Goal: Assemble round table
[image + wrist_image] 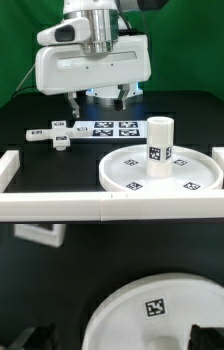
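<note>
At the exterior view's left we see the cross-shaped piece (50, 133) lying flat on the black table (60, 160), with the marker board (110, 128) just beside it. Above these hangs the gripper (100, 98), its fingers apart and holding nothing. Further right, the rimmed round disc (150, 178) lies flat, and the cylinder leg (160, 143) stands upright inside its rim. This view gives us leg and cross. The wrist view gives us one disc tag (155, 307) close up, above the dark fingertips (40, 336).
</note>
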Tool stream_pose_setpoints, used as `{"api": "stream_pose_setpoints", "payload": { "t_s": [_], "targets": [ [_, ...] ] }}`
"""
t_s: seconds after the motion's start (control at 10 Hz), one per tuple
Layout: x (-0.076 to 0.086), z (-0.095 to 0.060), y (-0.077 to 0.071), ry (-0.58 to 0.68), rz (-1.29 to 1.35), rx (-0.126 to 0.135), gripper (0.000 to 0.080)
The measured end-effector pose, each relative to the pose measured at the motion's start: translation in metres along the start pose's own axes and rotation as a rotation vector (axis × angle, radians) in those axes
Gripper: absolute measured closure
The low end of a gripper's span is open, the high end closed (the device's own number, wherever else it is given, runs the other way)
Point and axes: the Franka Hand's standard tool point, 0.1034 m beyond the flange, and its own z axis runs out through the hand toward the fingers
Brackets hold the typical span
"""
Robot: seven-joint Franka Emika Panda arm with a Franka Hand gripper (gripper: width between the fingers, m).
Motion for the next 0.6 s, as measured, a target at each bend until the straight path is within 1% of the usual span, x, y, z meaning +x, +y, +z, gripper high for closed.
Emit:
{"api": "stream_pose_setpoints", "payload": {
  "t_s": [0.1,0.2,0.4,0.5,0.6],
  "targets": [
    [-0.005,0.000,0.005,-0.009,-0.111,-0.005,0.0151],
    [-0.011,0.000,0.009,-0.012,-0.150,-0.002,0.0151],
    [-0.013,0.000,0.010,-0.020,-0.259,-0.005,0.0151],
    [-0.014,0.001,0.011,-0.021,-0.250,-0.005,0.0151],
    [-0.024,0.003,0.016,-0.029,-0.290,-0.002,0.0151]
  ]
}}
